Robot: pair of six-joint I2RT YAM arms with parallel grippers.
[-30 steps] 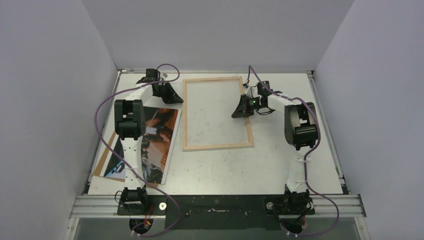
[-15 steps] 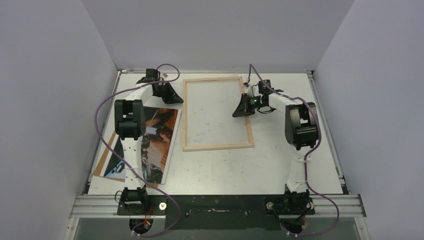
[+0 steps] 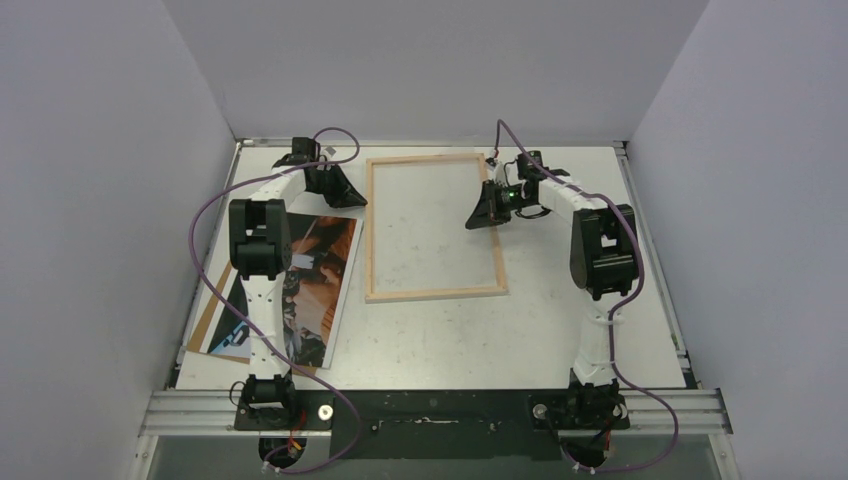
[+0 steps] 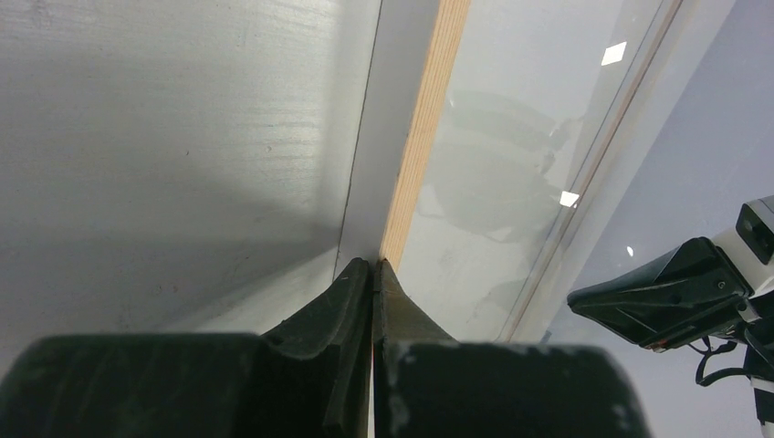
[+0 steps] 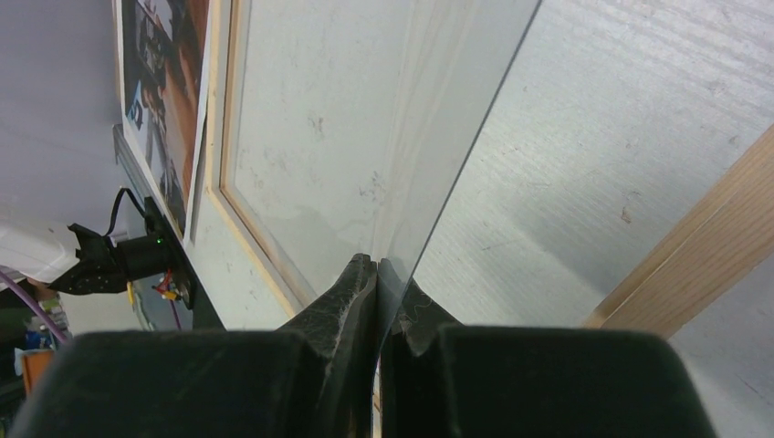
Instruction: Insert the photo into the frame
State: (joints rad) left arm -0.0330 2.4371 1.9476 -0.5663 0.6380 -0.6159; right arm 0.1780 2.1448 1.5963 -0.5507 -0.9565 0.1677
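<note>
The photo (image 3: 322, 268) is a thin, glossy sheet. It is probably light, floppy if lifted by one corner, and slick on its printed face, so it would crease or smudge easily. My judgement is that an edge pinch on the white border is the safe hold, ideally at the side nearest the frame (image 3: 436, 292), where it overhangs the brown backing board (image 3: 204, 326) beneath it. The frame is stiff wood, but its clear pane (image 3: 430, 225) looks fragile.

The left gripper (image 4: 374, 266) is clenched on nothing. Its fingertips point at the frame's pale wooden rail, which lies directly ahead of them. I cannot tell whether they touch it. The photo lies flat on the table (image 3: 450, 340), behind this gripper toward its arm's base and partly under the forearm.

The right gripper (image 5: 376, 262) is also clenched. It hangs low over the frame's opposite side, and a thin edge of the pane runs straight into its tips. I cannot tell whether that edge is pinched. From this gripper the photo lies well apart, beyond the frame's whole width.
</note>
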